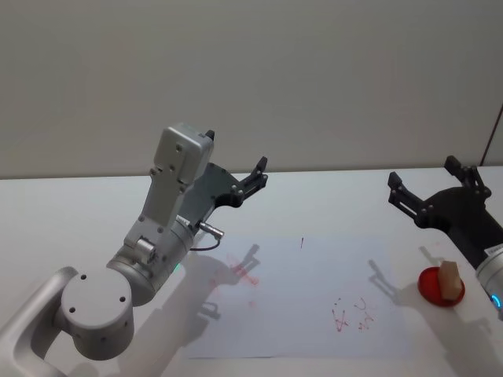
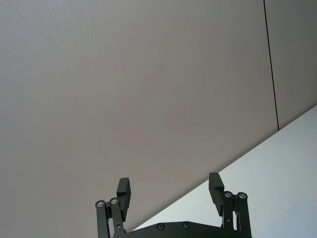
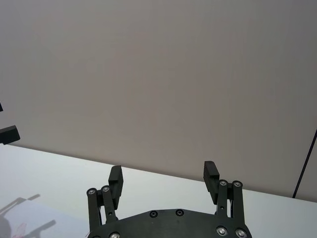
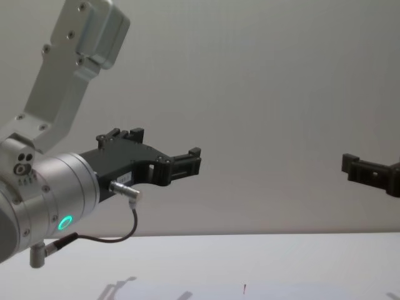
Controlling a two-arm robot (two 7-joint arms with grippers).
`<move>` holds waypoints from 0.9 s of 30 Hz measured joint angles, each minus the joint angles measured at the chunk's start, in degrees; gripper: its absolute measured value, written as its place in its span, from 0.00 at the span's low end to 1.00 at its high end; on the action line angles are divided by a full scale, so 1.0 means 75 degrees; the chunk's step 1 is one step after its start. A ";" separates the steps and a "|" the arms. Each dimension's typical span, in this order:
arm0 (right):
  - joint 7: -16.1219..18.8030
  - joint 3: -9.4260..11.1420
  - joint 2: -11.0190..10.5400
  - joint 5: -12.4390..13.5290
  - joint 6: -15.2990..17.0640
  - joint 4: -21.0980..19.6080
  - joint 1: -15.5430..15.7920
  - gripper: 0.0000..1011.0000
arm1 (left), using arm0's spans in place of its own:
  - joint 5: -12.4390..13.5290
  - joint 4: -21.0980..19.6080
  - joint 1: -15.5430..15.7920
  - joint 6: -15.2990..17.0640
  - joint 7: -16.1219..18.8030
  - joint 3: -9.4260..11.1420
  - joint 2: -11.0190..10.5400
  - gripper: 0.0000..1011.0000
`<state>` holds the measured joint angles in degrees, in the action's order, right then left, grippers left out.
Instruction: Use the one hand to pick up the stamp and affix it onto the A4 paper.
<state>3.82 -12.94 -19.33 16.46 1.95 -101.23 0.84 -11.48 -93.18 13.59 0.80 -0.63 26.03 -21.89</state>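
1. Head view: the fingers [image 1: 395, 188] of the black plastic right gripper [image 1: 423, 177] stand wide apart and hold nothing, raised over the far right of the white table [image 1: 78, 212]. The small light-brown wooden stamp [image 1: 449, 280] stands on a round red pad [image 1: 428, 286]. It is nearer the robot than those fingers and clear of them, just beside the right edge of the flat white A4 paper [image 1: 306, 310]. The black left gripper [image 1: 234, 153], on a silver wrist, is lifted over the paper's left part.
2. Left wrist view: the left gripper's two fingers are spread wide and empty against the grey wall [image 2: 148, 74].
3. Right wrist view: the right gripper's fingers gape wide, with nothing between them.
4. Chest view: both grippers hang above the table, well apart.
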 joint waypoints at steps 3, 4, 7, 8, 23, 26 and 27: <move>0.0000 0.0000 0.0000 0.0000 0.0000 0.0000 0.0000 0.99 | 0.0000 0.0000 0.0000 0.0000 0.0000 0.0000 0.0000 0.99; 0.0000 0.0000 0.0000 0.0000 0.0000 0.0000 0.0000 0.99 | 0.0000 0.0000 0.0000 0.0000 0.0000 0.0000 0.0000 0.99; 0.0000 0.0000 0.0000 0.0000 -0.0001 0.0000 0.0000 0.99 | 0.0000 0.0000 0.0000 0.0000 0.0000 0.0000 0.0000 0.99; 0.0000 0.0000 0.0000 0.0000 -0.0001 0.0000 0.0000 0.99 | 0.0000 0.0000 0.0000 0.0000 0.0000 0.0000 0.0000 0.99; 0.0000 0.0000 0.0000 0.0000 0.0000 0.0000 0.0000 0.99 | 0.0000 0.0000 0.0000 0.0000 0.0000 0.0000 0.0000 0.99; 0.0000 0.0000 -0.0001 0.0000 -0.0001 0.0000 0.0000 0.99 | 0.0000 0.0000 0.0000 0.0000 0.0000 0.0000 0.0000 0.99; 0.0000 0.0000 0.0000 0.0000 -0.0001 0.0000 0.0000 0.99 | 0.0000 0.0000 0.0000 0.0000 0.0000 0.0000 0.0000 0.99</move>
<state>3.82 -12.94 -19.33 16.46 1.95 -101.23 0.84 -11.48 -93.18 13.59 0.80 -0.63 26.02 -21.90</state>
